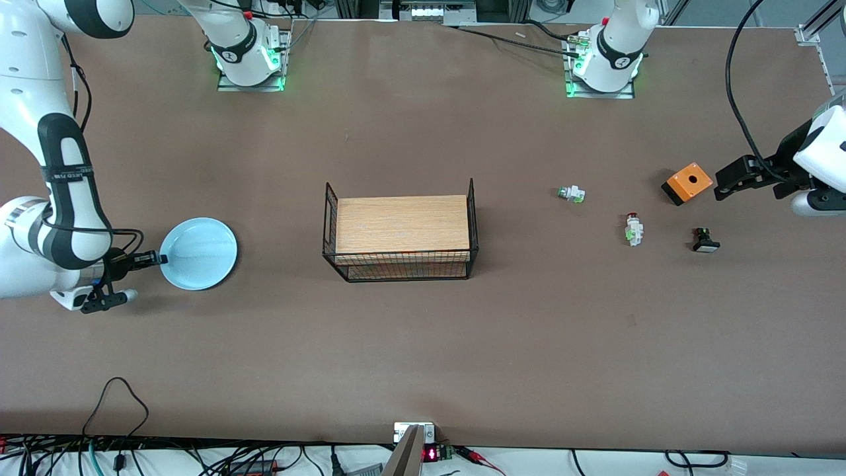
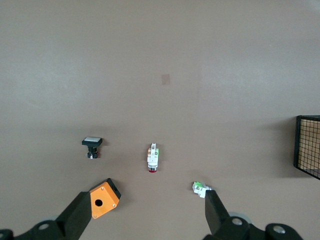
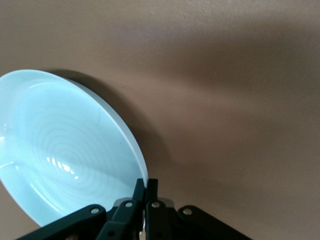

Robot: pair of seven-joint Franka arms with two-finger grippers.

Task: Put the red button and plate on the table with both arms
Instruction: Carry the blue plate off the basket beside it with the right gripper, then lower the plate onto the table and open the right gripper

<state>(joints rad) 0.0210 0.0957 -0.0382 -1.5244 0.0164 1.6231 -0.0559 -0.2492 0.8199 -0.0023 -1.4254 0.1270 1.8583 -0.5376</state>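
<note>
Front view: My right gripper [image 1: 160, 259] is at the right arm's end of the table [image 1: 423, 344], pinched on the rim of the plate [image 1: 198, 253]. The plate is round, shallow, light blue and glossy. It sits low over the table, well apart from the basket [image 1: 400, 231], a black wire frame with a wooden bottom at mid-table. My left gripper [image 1: 722, 184] hangs released over the left arm's end, just beside the orange box [image 1: 687, 183]. The red button [image 1: 634, 229] lies on the table, nearer the camera than the orange box. It is a tiny whitish part with a dark red cap and a small green bit. The green button [image 1: 571, 194] lies toward the basket; the black button [image 1: 705, 240] lies toward the left arm's end.

Left wrist view: My two fingers [image 2: 80, 215] stand spread wide, holding nothing. The red button [image 2: 153, 158] lies on its side between the black button [image 2: 92, 146] and the green button [image 2: 201, 188]. The orange box [image 2: 104, 198] is beside one finger.

Right wrist view: My fingers [image 3: 134, 197] are clenched on the plate's [image 3: 60, 150] rim. The plate tilts over the table and shows faint concentric rings inside.
</note>
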